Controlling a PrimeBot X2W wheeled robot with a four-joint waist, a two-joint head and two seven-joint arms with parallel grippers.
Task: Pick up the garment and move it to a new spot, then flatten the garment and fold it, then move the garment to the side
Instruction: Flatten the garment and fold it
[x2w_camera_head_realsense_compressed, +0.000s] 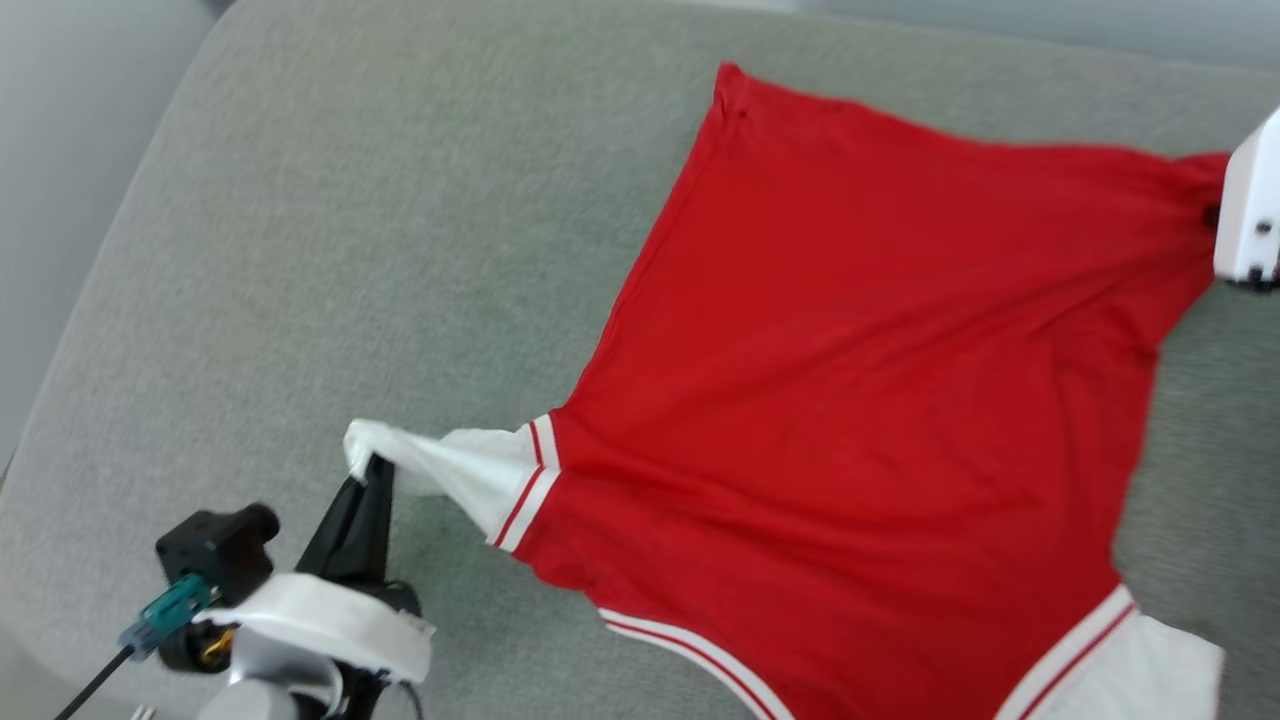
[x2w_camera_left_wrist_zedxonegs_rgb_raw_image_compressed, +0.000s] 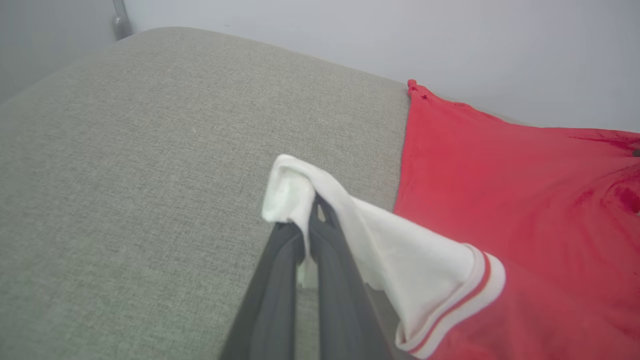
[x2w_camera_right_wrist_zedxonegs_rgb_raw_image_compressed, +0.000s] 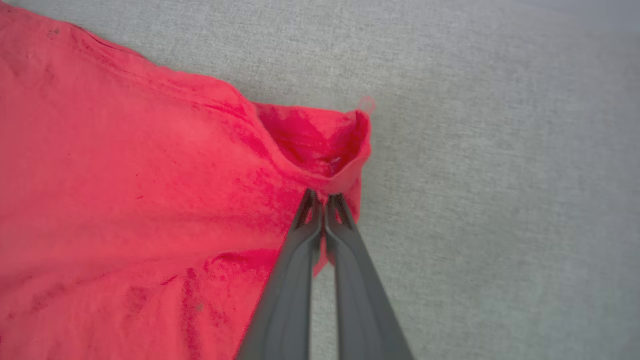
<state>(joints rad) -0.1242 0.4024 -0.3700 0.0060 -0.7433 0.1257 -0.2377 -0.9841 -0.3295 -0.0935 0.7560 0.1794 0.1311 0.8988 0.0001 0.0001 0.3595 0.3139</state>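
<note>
The garment (x2w_camera_head_realsense_compressed: 860, 400), a red shirt with white sleeves and red-white striped trim, lies spread on a grey cushion. My left gripper (x2w_camera_head_realsense_compressed: 375, 470) is shut on the tip of one white sleeve (x2w_camera_left_wrist_zedxonegs_rgb_raw_image_compressed: 380, 235), lifting it a little off the fabric; the pinch also appears around the left gripper (x2w_camera_left_wrist_zedxonegs_rgb_raw_image_compressed: 312, 210) in its wrist view. At the far right edge, my right gripper (x2w_camera_right_wrist_zedxonegs_rgb_raw_image_compressed: 324, 197) is shut on the red hem corner (x2w_camera_right_wrist_zedxonegs_rgb_raw_image_compressed: 320, 145), which bunches up around the fingertips. In the head view only the white housing of the right arm (x2w_camera_head_realsense_compressed: 1250, 200) is seen there.
The grey cushion (x2w_camera_head_realsense_compressed: 350, 250) stretches wide to the left of the shirt. Its rounded left edge (x2w_camera_head_realsense_compressed: 90, 300) drops off toward a pale floor. A light wall (x2w_camera_left_wrist_zedxonegs_rgb_raw_image_compressed: 350, 30) rises behind the cushion.
</note>
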